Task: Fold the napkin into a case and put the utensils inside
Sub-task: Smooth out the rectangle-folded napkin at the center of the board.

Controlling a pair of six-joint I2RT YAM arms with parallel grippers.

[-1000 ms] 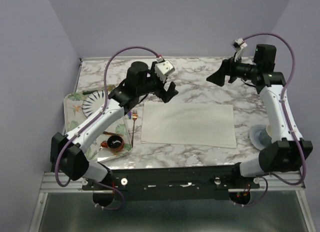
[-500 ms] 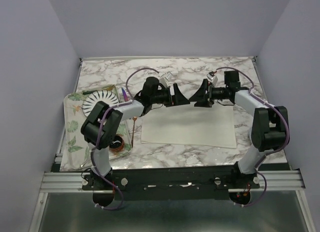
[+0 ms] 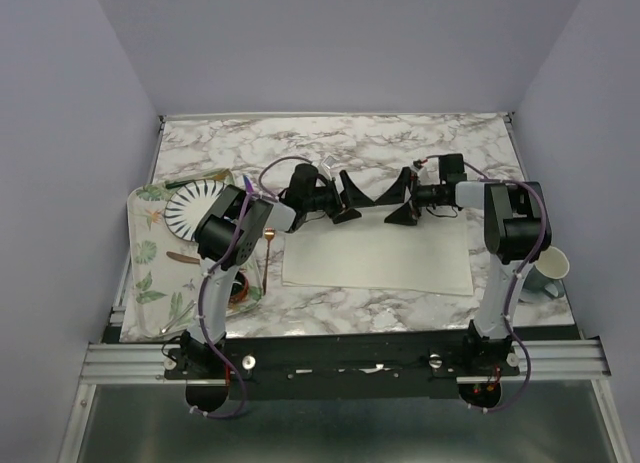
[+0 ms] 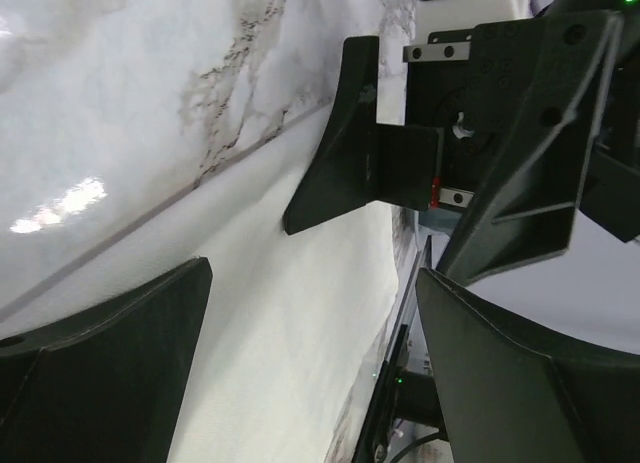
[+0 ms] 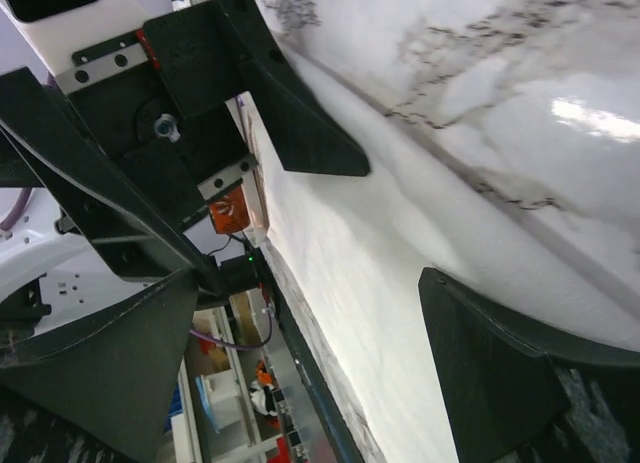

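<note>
Both grippers hover at the far long edge of the napkin (image 3: 375,251), so that edge is what the next move turns on. The cloth lies flat and unfolded on the marble table (image 3: 300,143), long axis running side to side across the arms, no case made yet. The left gripper (image 3: 350,197) sits just left of the middle of that far edge and the right gripper (image 3: 400,197) just right of it. They point at each other, near but apart, jaws spread wide on both and nothing pinched. In the wrist views the edge line runs between each pair of fingers, cloth on one side and bare marble on the other, though I can't tell if any fingertip touches down. My guess is the fold goes from the far edge toward the near one, and the arms look about equally placed for it. The copper fork (image 3: 268,245) lies just off the napkin's left short edge, roughly parallel to it. The purple-blue utensil (image 3: 244,187) is farther off beyond the far-left corner, by the striped plate (image 3: 190,211), so the left arm is closer to both.
</note>
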